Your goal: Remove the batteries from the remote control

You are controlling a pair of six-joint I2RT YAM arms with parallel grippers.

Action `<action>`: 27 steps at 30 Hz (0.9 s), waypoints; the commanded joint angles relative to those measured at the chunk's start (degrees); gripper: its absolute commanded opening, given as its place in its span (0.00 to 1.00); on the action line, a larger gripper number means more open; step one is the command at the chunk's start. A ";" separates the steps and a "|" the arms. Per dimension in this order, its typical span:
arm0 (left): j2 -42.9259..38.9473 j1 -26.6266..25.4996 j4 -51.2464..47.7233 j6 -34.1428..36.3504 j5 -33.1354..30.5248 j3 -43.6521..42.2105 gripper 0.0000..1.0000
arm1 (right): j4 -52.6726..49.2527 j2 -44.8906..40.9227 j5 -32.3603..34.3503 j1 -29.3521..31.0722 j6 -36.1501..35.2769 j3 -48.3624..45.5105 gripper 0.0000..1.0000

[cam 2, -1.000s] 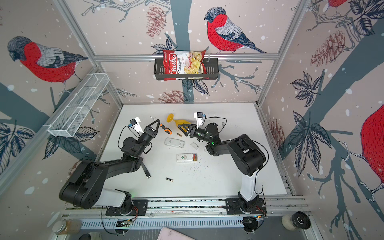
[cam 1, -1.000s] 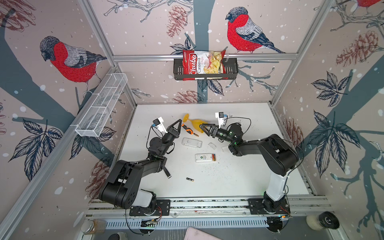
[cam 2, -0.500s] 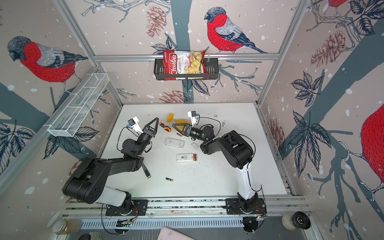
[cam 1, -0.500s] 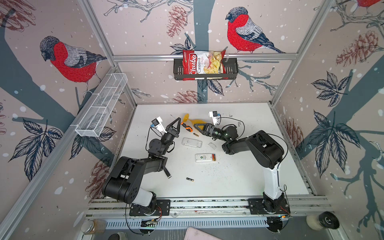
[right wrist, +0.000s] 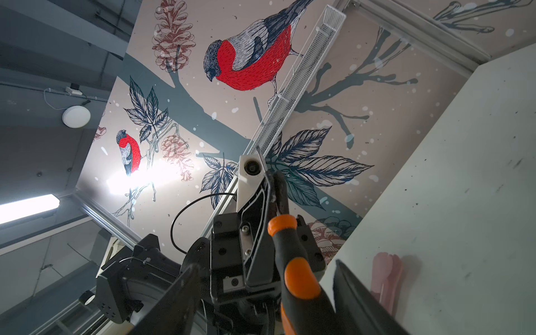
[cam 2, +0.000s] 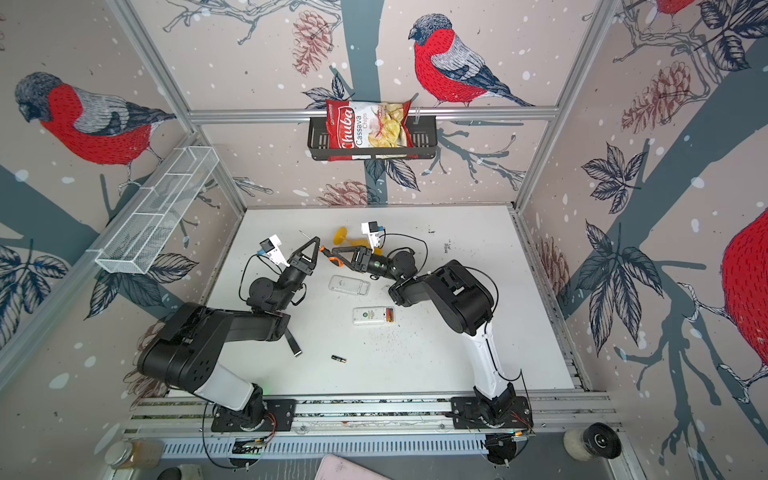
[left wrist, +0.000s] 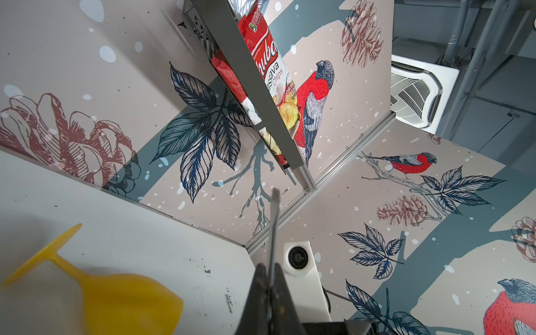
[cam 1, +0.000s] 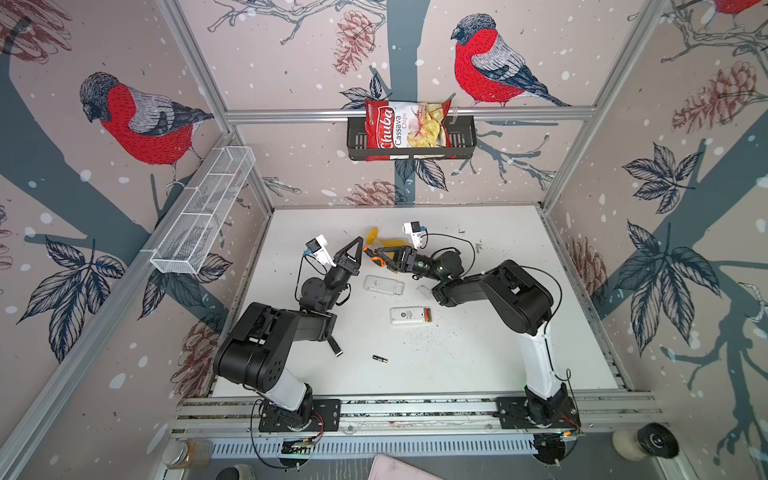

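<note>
My right gripper (cam 1: 379,257) has slid in around the screwdriver (right wrist: 298,281) handle, jaws apart. The left gripper (cam 1: 355,243) pinches the shaft; releasing early drops it.

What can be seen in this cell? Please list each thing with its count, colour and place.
remote: 1, white, table middle, battery bay open
batteries: black and orange, in the remote's bay, count unclear
loose battery: 1, black with gold end, table front
clear case: 1, transparent, table, behind the remote
glass: 1, yellow, lying at the table's back
screwdriver: 1, orange and black handle, in the air between the grippers
chips bag: 1, red and white, in the black basket on the back wall
wire basket: 1, white, left wall
table: 1, white
left gripper: jaws shut on the screwdriver's shaft
right gripper: jaws open around its handle
</note>
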 commanded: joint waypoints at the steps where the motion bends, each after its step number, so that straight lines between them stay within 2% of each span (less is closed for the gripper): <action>1: -0.33 -0.12 11.52 1.46 0.21 0.31 0.00 | 4.87 1.27 -0.86 0.77 3.29 1.10 0.69; 10: -1.89 -0.35 11.50 1.64 0.08 0.55 0.00 | 8.16 3.87 -0.17 0.96 7.62 4.17 0.66; 21: -1.53 -1.13 11.58 2.34 -1.06 1.20 0.00 | 10.78 4.63 0.38 1.22 11.36 6.15 0.56; 27: -1.40 -1.26 11.57 2.79 -1.52 1.95 0.00 | 12.12 4.85 0.69 1.42 12.76 6.39 0.55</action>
